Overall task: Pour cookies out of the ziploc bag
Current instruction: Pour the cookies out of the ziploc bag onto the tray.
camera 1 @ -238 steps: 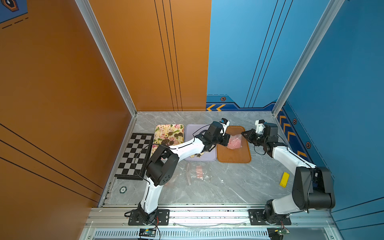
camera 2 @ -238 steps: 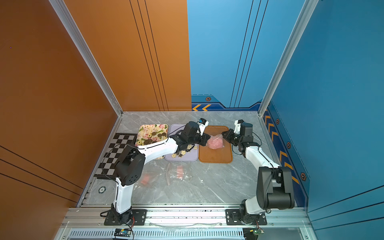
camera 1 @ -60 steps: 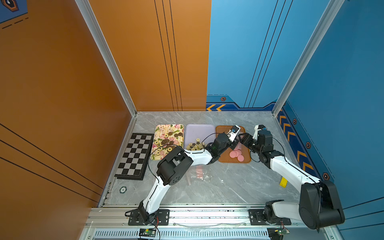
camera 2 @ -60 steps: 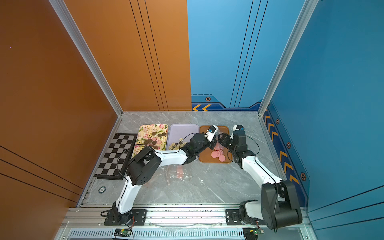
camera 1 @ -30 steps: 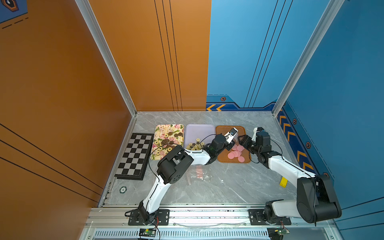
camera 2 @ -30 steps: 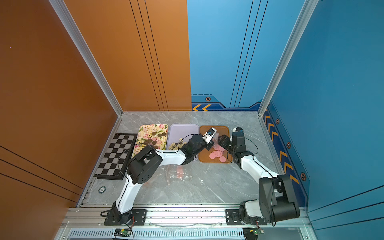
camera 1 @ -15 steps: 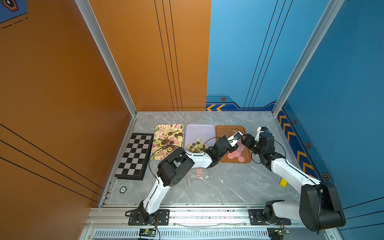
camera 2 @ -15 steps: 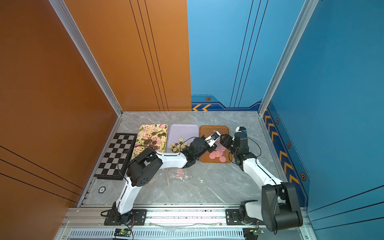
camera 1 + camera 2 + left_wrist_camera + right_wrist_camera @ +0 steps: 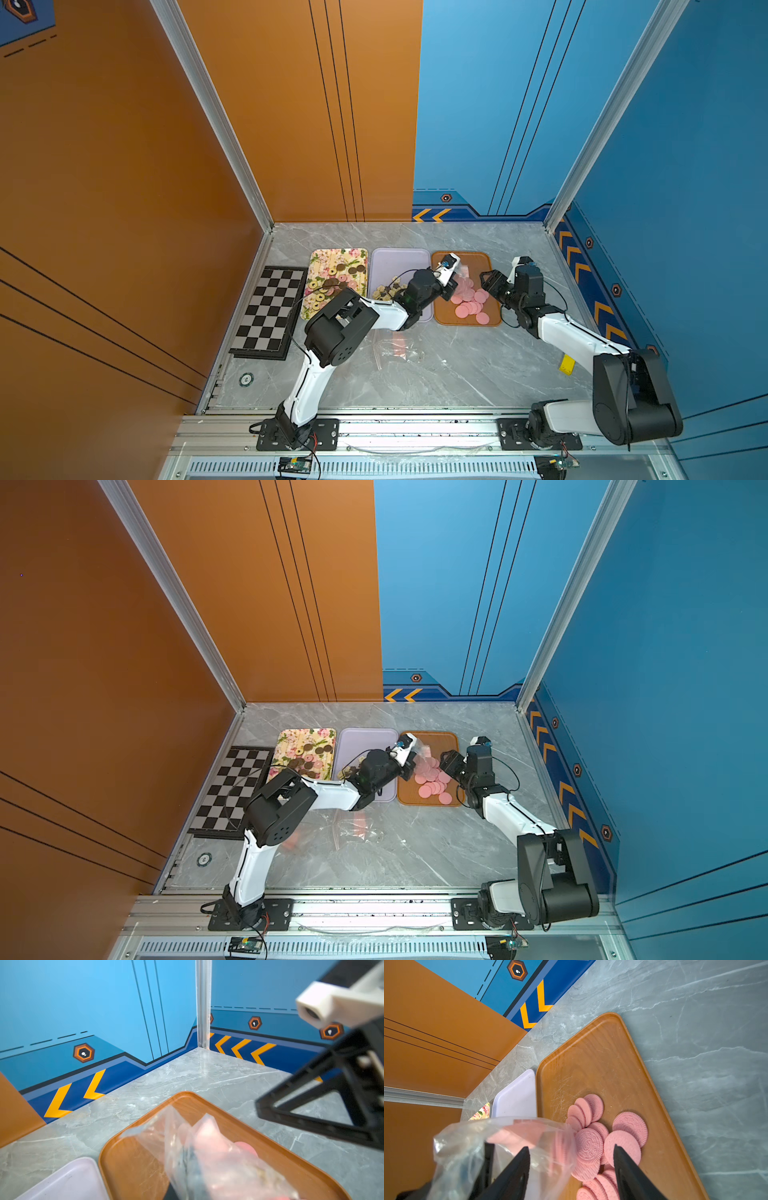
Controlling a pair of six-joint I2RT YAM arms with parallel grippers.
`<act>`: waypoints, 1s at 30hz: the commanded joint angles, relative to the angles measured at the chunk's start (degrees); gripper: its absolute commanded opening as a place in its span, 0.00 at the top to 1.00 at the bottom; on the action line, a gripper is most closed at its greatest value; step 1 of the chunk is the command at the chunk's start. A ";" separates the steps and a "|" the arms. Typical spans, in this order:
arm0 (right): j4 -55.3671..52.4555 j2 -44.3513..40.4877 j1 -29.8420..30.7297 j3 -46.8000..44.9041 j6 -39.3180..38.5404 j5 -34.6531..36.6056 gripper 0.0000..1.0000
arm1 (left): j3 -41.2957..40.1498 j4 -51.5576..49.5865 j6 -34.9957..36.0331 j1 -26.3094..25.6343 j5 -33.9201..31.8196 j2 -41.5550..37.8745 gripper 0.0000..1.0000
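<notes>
Marble tabletop [image 9: 415, 382]: left pincer [image 9: 452, 289] clamps ziploc bag [image 9: 467, 1142] over brown tray [image 9: 478, 259], right pincer [image 9: 571, 1147] apart above pink cookies [image 9: 469, 307].

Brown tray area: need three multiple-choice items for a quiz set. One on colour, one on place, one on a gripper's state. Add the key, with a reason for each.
1. The middle tray, between the floral tray and the brown tray, is:
A. lilac
B. green
C. black

2. The pile of pink cookies lies on:
A. the middle tray
B. the brown tray
C. the floral tray

3. The left gripper is:
A. open and empty
B. shut on the ziploc bag
C. open around a single cookie

Key:
1 A: both top views show it as pale lilac.
2 B: in the right wrist view the pink pile sits on the brown wood-look surface.
3 B: the clear bag hangs from its closed fingers above the brown tray.
</notes>
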 commanded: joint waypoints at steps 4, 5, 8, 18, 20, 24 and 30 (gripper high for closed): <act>3.98 2.06 0.15 -0.35 -0.05 -1.45 0.35 | -2.49 4.19 -4.70 1.74 6.33 -3.89 1.00; 3.35 2.58 0.41 0.31 -0.38 -1.73 0.35 | -2.36 4.12 -4.61 1.59 6.25 -3.59 1.00; 4.51 3.52 0.66 0.04 0.27 -2.09 0.34 | 0.45 -3.31 3.22 -1.50 2.40 -3.31 1.00; 3.37 1.82 0.51 0.05 0.07 -1.87 0.34 | 8.07 -8.62 16.17 -8.84 -11.78 2.37 1.00; 2.45 1.44 0.61 0.06 -0.25 -1.03 0.34 | 11.67 -11.97 14.50 -7.71 -10.60 5.54 1.00; 1.68 2.84 0.61 0.62 -0.70 -0.34 0.34 | 9.94 -8.35 8.97 -6.42 -7.19 5.09 1.00; 1.65 4.03 0.91 1.35 -0.53 -1.74 0.34 | 8.46 -9.30 9.91 -6.28 -8.83 3.09 1.00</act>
